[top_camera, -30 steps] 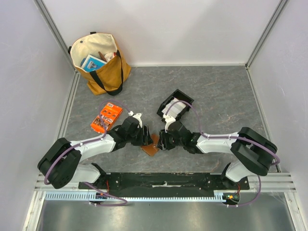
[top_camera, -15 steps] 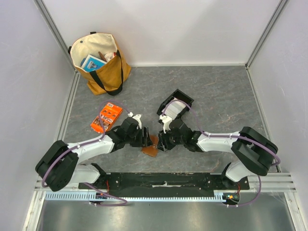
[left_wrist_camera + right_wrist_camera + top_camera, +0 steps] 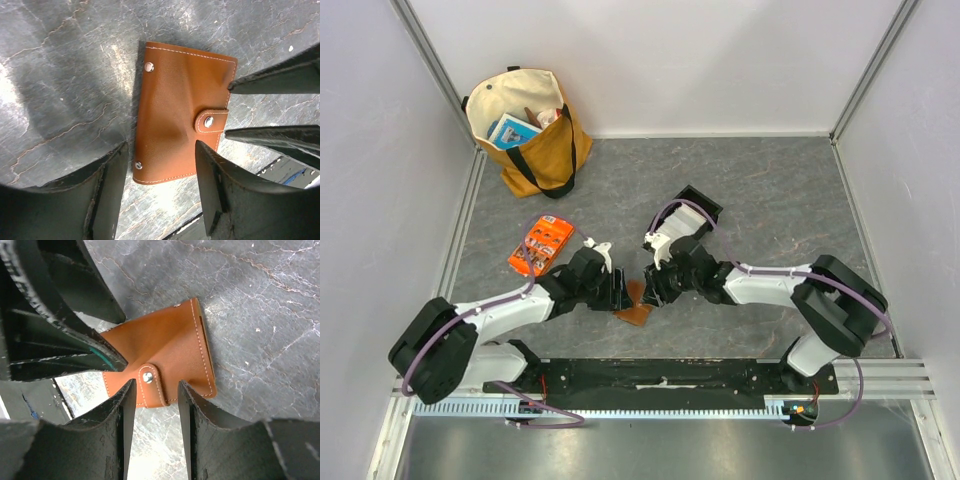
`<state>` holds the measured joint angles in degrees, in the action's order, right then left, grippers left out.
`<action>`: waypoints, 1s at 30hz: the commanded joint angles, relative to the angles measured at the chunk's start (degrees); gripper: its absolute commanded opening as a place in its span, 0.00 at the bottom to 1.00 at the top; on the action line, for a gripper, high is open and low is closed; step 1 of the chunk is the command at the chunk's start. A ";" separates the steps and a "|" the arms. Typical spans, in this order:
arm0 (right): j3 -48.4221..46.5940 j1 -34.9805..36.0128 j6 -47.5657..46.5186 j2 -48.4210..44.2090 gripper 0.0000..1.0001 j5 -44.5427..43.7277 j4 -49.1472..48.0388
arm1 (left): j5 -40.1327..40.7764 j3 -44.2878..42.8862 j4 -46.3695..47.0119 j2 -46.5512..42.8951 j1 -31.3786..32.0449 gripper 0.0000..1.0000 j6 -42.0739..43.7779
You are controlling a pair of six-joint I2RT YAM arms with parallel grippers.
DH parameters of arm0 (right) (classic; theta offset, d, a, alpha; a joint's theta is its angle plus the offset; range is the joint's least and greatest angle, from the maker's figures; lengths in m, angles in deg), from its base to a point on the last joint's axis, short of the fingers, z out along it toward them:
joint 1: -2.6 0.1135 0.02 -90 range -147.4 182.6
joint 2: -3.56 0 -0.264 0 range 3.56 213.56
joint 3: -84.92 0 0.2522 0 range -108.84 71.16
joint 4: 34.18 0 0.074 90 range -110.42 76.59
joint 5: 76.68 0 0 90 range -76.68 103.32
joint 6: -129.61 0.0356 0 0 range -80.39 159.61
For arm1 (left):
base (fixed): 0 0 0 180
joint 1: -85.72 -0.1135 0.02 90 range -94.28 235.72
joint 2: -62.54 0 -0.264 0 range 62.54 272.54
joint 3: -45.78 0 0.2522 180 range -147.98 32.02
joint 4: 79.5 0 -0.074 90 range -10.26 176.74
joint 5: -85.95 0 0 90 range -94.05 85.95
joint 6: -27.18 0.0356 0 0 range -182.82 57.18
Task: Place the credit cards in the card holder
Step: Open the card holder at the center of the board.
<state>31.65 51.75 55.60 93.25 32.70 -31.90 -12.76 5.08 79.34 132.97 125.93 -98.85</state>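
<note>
Wallet point(image 3: 636, 312), tan-brown leather, rectangular, snap-strapped, lies shut and flat on grey marbled tabletop point(image 3: 770, 200) in top view, between my left gripper point(image 3: 623, 290) and right gripper point(image 3: 648, 288). Left wrist: my jaws stand apart above its edge. Right wrist: my jaws parted, strap point(image 3: 151, 381) between, gripping nothing.

Card holder point(image 3: 175, 112) snapped closed, flat — left gripper point(image 3: 159, 150) spread

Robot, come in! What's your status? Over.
Left fingers and right fingers open, over card holder. Holder flat, closed. Snapped strap in the way.
</note>
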 commanded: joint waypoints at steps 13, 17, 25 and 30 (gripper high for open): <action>1.45 -1.33 -2.63 4.70 0.41 8.13 1.29 | -6.31 0.84 0.01 6.29 -0.04 0.41 1.67; 2.41 -1.33 -2.28 4.62 0.41 9.45 0.85 | -8.17 0.75 2.13 6.82 -0.04 0.25 2.19; 3.38 -1.25 -2.98 2.60 0.41 12.09 2.17 | -6.32 -5.31 -2.53 10.42 0.05 0.02 6.93; 2.15 -1.33 -3.34 3.30 0.40 15.51 3.49 | -6.93 -9.09 -3.59 12.79 -0.04 0.02 10.98</action>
<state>33.62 48.95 52.39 95.26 41.00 -32.47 -21.02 -1.52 75.95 141.95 124.81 -94.72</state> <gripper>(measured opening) 0.405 0.067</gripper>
